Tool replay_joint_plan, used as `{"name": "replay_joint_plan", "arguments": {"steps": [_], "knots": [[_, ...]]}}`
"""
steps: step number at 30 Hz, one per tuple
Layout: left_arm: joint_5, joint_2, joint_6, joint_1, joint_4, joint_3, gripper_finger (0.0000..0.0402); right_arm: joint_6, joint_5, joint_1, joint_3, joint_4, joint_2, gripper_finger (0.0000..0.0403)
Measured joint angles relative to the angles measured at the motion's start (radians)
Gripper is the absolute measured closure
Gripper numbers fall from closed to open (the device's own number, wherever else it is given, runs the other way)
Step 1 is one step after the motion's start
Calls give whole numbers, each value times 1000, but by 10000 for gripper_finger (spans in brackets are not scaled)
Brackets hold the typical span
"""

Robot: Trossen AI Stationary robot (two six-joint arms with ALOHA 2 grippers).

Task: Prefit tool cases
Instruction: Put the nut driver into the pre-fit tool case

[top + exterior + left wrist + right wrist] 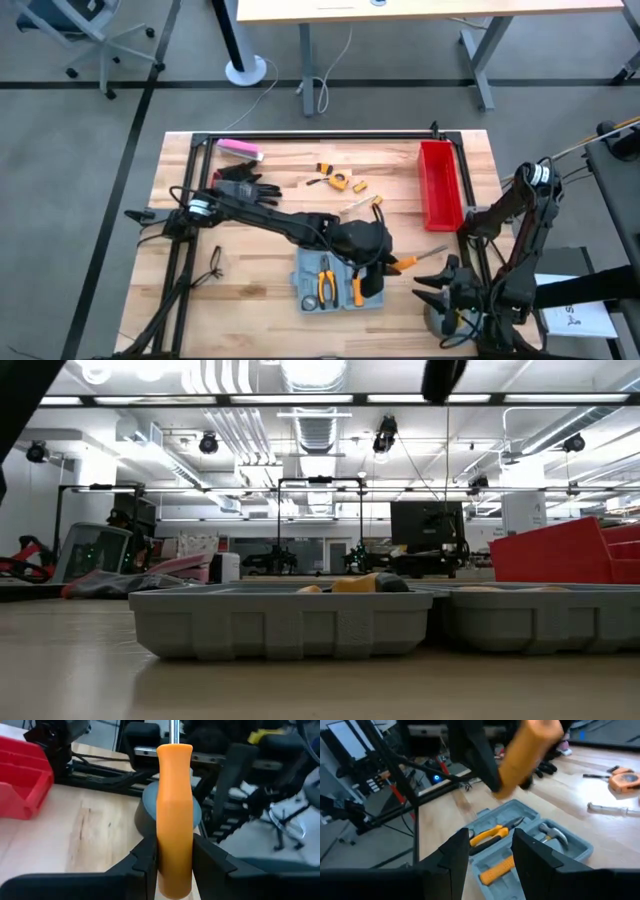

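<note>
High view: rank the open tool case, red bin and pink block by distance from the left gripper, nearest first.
Left gripper is shut on an orange-handled screwdriver.
1. Tool case: directly beside the gripper, in the front middle of the table.
2. Red bin: back right, past the gripper.
3. Pink block: back left corner, clearly farthest.

A grey-blue case [338,281] holds orange-handled pliers [325,281] on a pale wood-grain table [270,205]. Black fingers [145,857] of the left gripper [172,860] frame an orange screwdriver handle [174,815]. Nearby sit a red bin [439,184], a pink block [240,149] and black gloves [247,185].
</note>
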Motion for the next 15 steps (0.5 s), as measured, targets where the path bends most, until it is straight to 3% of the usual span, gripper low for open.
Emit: {"name": "replay_joint_plan", "arguments": {"steps": [5, 15], "knots": [[3, -1, -44, 0, 159, -98, 314, 2, 46, -6, -2, -35, -2, 270], [4, -3, -26, -4, 256, -170, 314, 48, 65, -44, -3, -68, -8, 266]]}}
